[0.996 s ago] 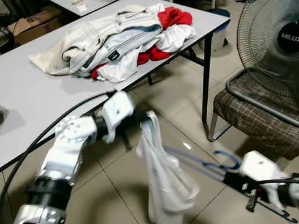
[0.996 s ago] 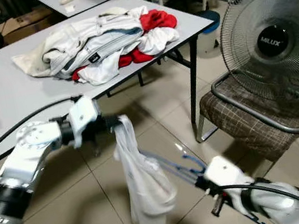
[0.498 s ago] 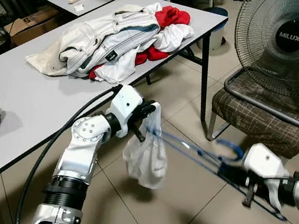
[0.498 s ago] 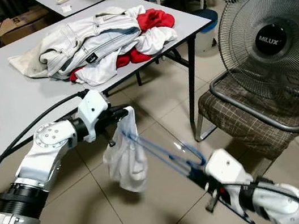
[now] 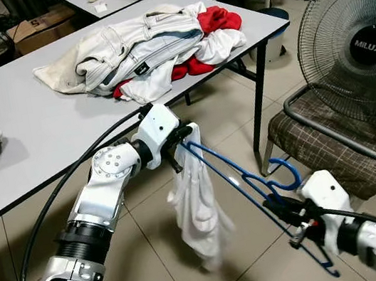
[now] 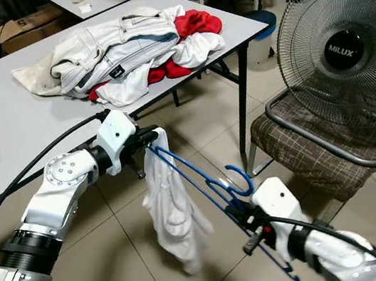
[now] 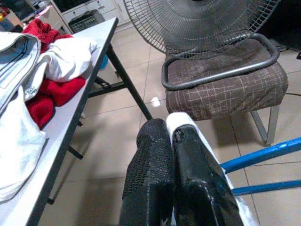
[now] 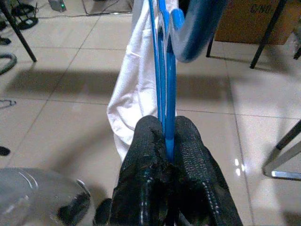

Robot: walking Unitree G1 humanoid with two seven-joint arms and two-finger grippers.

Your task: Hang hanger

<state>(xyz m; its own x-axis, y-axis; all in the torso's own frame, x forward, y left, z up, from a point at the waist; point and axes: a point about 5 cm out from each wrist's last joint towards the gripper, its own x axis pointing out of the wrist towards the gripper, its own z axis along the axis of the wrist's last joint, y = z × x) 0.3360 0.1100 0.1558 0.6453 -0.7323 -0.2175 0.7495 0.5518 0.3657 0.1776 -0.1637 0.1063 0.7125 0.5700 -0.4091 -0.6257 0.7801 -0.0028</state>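
Blue hanger (image 5: 241, 178) pinched at its neck by right gripper (image 8: 164, 141), left gripper (image 7: 171, 141) clamped on white shirt (image 5: 198, 207); cloth not threaded yet.

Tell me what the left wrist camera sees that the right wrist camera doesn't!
Left wrist view: a big fan, a checked chair, and red and white clothes on a grey table. Right wrist view: the blue hanger's hook, a cardboard box, and the right gripper pinching the hanger. Both: the blue hanger, the white garment, and tiled floor.
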